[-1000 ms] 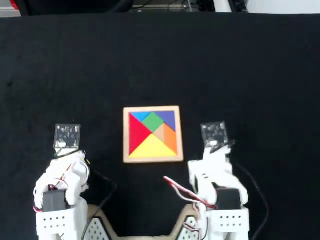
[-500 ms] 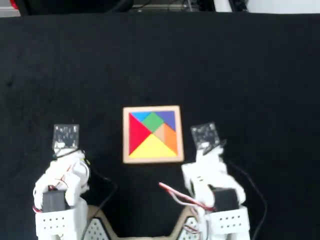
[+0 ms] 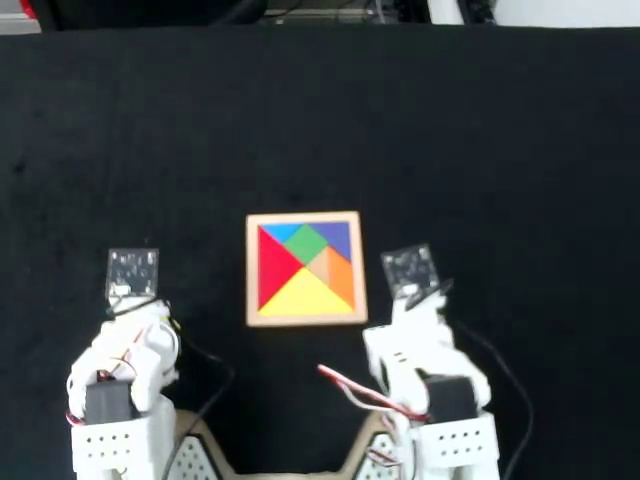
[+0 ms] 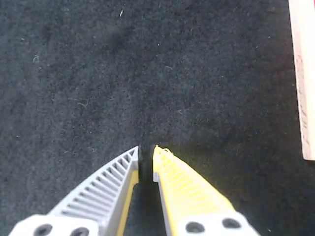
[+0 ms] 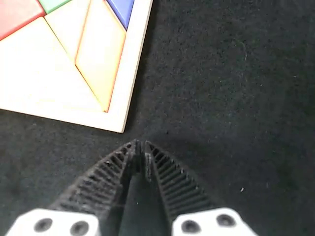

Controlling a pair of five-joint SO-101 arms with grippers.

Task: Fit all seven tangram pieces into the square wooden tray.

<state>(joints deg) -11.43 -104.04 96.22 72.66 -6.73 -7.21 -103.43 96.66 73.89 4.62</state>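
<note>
Wooden tray [image 3: 305, 319] looks full.
Right pincer [image 5: 141, 150], clenched empty, sits just beside its corner toward the tabletop's [image 3: 500, 150] near edge; left pincer [image 4: 146, 155], also clenched, farther.

Tray [image 3: 305, 319], square, pale wood, filled.
Lies flat mid-table [image 3: 500, 150]; seven pieces [image 3: 300, 285] flush inside: red, yellow, blue, green, purple, orange, tan.

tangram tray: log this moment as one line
tray: all seven pieces seated | left gripper: shut, empty, over cloth beside tray | right gripper: shut, empty, by tray's corner | stage: puzzle looks complete
</note>
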